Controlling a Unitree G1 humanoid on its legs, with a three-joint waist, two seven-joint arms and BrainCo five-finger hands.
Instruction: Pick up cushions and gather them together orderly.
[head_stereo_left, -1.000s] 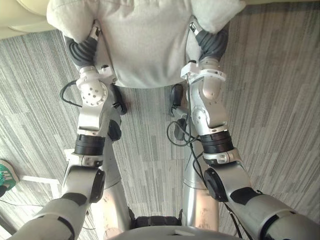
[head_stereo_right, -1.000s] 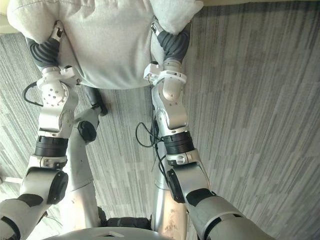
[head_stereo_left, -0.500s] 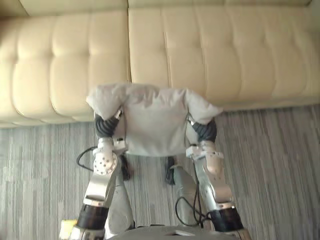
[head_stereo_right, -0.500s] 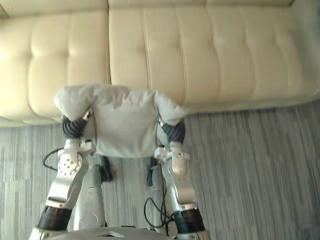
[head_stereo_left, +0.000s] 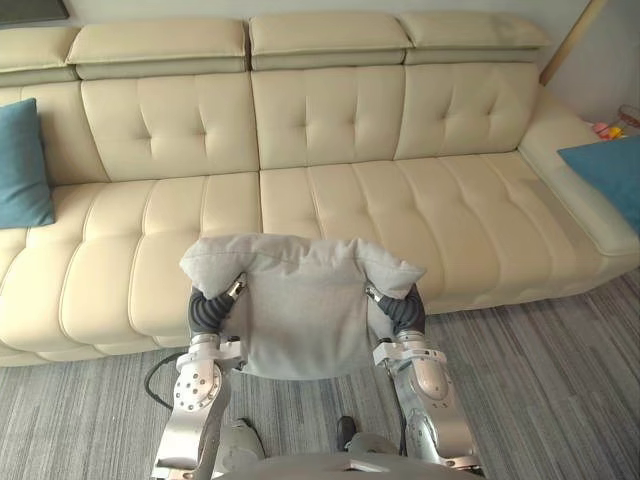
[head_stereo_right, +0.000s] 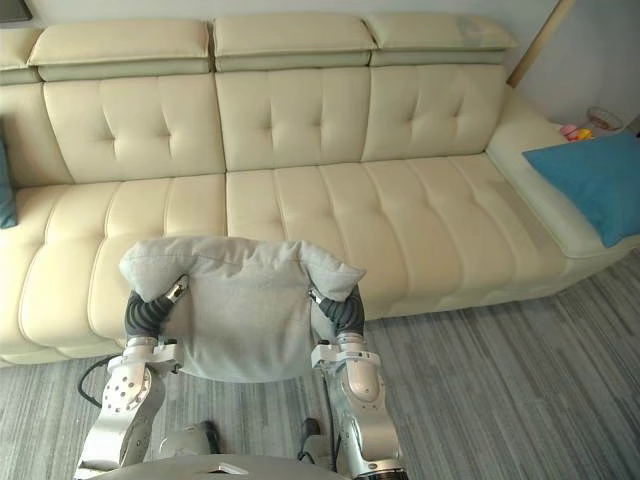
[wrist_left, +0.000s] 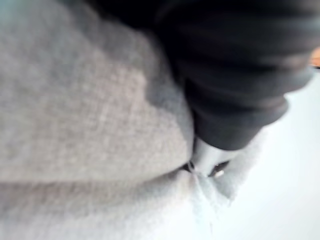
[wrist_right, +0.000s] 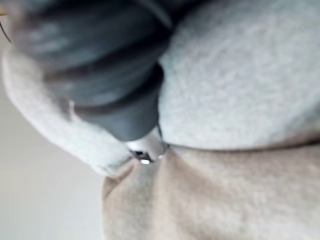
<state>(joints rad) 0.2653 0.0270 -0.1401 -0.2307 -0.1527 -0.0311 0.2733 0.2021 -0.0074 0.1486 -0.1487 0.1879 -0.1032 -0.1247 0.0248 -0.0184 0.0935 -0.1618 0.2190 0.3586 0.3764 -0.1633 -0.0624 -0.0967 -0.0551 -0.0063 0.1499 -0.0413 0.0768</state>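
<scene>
I hold a light grey cushion (head_stereo_left: 300, 310) up in front of me, between both arms, just before the front edge of a cream sofa (head_stereo_left: 330, 200). My left hand (head_stereo_left: 210, 310) presses into its left side and my right hand (head_stereo_left: 403, 312) into its right side. The cushion's top corners fold over both dark wrist covers. In the left wrist view the dark cover of my left hand (wrist_left: 235, 75) sinks into the grey cloth (wrist_left: 75, 100). In the right wrist view my right hand (wrist_right: 110, 75) does the same. A teal cushion (head_stereo_left: 22, 165) leans at the sofa's left end, another teal cushion (head_stereo_right: 590, 180) lies on its right end.
The sofa's middle seats are bare. A wooden pole (head_stereo_left: 565, 40) leans by the wall at the right, with small pink and yellow things (head_stereo_left: 610, 128) beside it. Grey striped carpet (head_stereo_left: 560, 390) lies in front of the sofa.
The camera has tilted up from the carpet to the whole sofa. The grey cushion stays between both hands.
</scene>
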